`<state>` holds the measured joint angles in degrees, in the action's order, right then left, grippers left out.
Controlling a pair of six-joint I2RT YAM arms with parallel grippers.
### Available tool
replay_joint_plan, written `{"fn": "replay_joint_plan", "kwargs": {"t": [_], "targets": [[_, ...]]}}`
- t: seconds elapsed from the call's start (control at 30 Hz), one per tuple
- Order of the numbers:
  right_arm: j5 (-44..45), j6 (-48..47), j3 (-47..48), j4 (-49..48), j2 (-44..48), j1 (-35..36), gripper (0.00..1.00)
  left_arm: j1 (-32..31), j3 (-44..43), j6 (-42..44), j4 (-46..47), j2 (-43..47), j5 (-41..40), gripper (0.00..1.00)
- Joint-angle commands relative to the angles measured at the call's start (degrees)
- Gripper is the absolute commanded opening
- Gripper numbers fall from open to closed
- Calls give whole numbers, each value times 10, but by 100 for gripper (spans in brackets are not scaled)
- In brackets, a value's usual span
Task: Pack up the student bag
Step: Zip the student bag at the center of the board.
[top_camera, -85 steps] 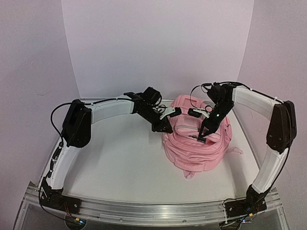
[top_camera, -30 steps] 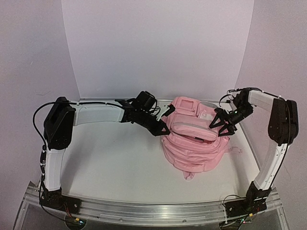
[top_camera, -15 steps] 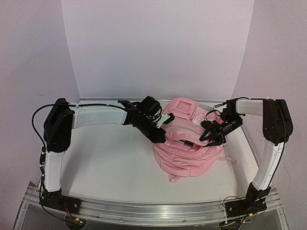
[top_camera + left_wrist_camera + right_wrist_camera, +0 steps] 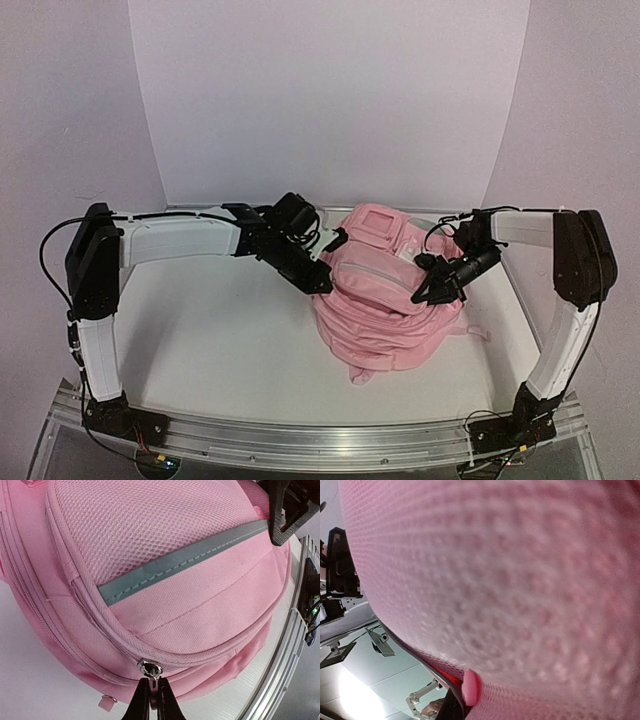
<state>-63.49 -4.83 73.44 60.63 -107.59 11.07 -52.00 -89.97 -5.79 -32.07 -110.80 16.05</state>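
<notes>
Pink student bag (image 4: 380,310), contents hidden, left jaws pinching zip pull (image 4: 149,668), whether right jaws hold its fabric unclear

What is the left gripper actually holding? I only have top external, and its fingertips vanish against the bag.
Observer: Left wrist view shows the left gripper shut on a metal zipper pull of the student bag.
Operator: Which zipper?
Observer: The one curving under the mesh front pocket with the grey strip.
Operator: And the right gripper, got fabric?
Observer: Cannot tell. Right wrist view is blurred pink mesh, with a small pink tab near the bottom edge.
</notes>
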Motion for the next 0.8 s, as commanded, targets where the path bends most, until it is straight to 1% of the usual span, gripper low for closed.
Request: {"fn": "replay_joint_plan", "kwargs": {"t": [0.0, 0.1, 0.23, 0.37, 0.47, 0.57, 0.63, 0.77], "targets": [[31, 130, -14, -171, 15, 10, 0, -16, -11, 59, -90, 37, 58, 0], [28, 185, -29, -216, 23, 10, 0, -33, -14, 75, -103, 22, 50, 0], [34, 255, -56, -290, 48, 13, 0, -68, -57, 80, -107, -34, 46, 0], [38, 305, -79, -338, 62, 27, 0, -103, -125, 58, -68, -82, 56, 0], [38, 340, -89, -375, 69, 35, 0, -122, -166, 14, -20, -107, 59, 0], [39, 393, -103, -435, 77, 44, 0, -123, -151, -37, 55, -100, 43, 0], [41, 453, -117, -492, 88, 55, 0, -112, -127, -64, 95, -87, 21, 0], [60, 584, -142, -660, 102, 97, 0, -47, -70, -126, 128, -40, 15, 0]]}}
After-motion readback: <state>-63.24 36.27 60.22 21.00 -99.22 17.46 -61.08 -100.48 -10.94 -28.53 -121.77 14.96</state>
